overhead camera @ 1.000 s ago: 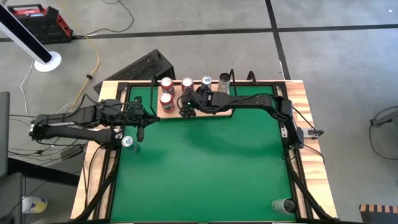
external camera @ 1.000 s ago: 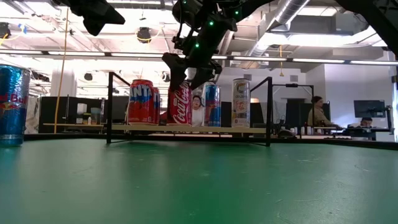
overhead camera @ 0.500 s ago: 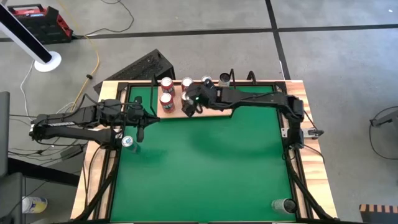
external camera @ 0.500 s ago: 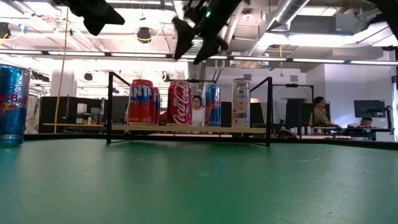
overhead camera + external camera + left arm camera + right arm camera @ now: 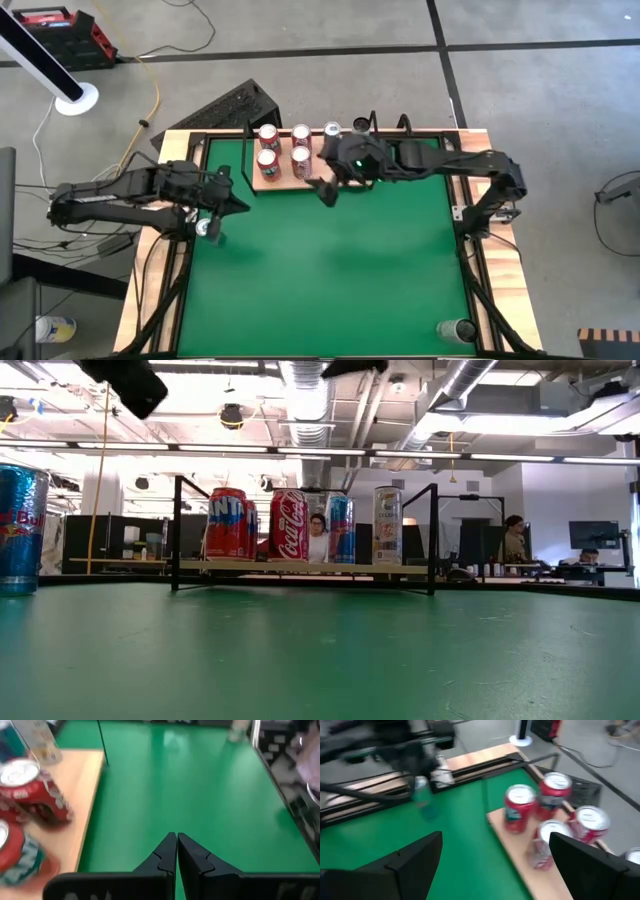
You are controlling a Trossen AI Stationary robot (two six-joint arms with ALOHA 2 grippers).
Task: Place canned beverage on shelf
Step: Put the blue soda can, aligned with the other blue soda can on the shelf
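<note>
Up by the far edge of the green table (image 5: 330,280), the right gripper (image 5: 327,188) hung in the air just beside the shelf (image 5: 290,182), with its two fingers spread wide and nothing between them. Its arm reached in from the right side, stretched long across the back of the table.

On the shelf stood a Coca-Cola can (image 5: 288,525), red and upright, next to a Fanta can (image 5: 227,524). More cans stood behind them, and a tall pale can (image 5: 387,526) stood near the shelf's black end rod. None of them touched the gripper.

Over on the left side, the left gripper (image 5: 177,851) had its fingers pressed tight together, holding nothing. Its arm lay bent along the left edge of the table. A blue Red Bull can (image 5: 20,530) stood on the table just beside that gripper. Another can (image 5: 457,329) stood alone in the near right corner.
</note>
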